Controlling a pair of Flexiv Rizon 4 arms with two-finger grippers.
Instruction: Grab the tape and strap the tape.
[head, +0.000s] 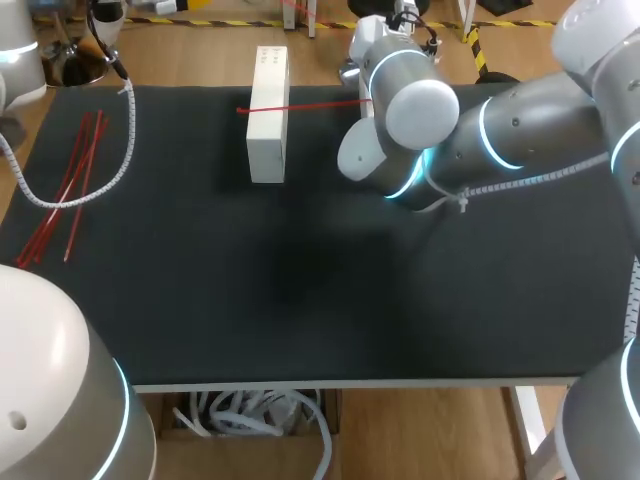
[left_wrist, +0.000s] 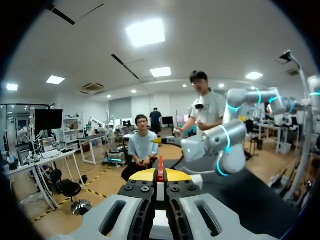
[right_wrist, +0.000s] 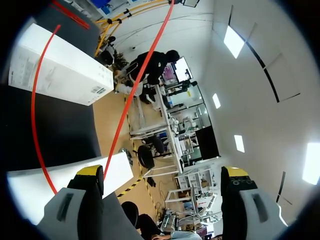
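**A:** Where is the tape?

**B:** We see a red tape (head: 310, 104) in the upper middle of the head view. It lies across the top of a long white box (head: 268, 120). From there it runs to the right, up to the end of our right arm (head: 520, 130), which comes in from the right side.

**A:** And the box?

**B:** It lies on the black table (head: 300, 280), close to the far edge and a bit left of the middle.

**A:** What is our right gripper doing?

**B:** In its own wrist view our right gripper (right_wrist: 162, 173) has its two fingers spread wide apart. The red tape passes just beside one of the fingers (right_wrist: 90, 172). We cannot tell if it touches that finger. The box is ahead of the gripper.

**A:** And our left gripper?

**B:** In its own wrist view our left gripper (left_wrist: 160, 176) has its yellow tips pressed together. They pinch a short red strip (left_wrist: 160, 167) that stands straight up between them.

**A:** What else is on the table?

**B:** At the left of the head view we see a bunch of red strips (head: 62, 200) lying flat. A white curly cable (head: 125, 150) bends across them.
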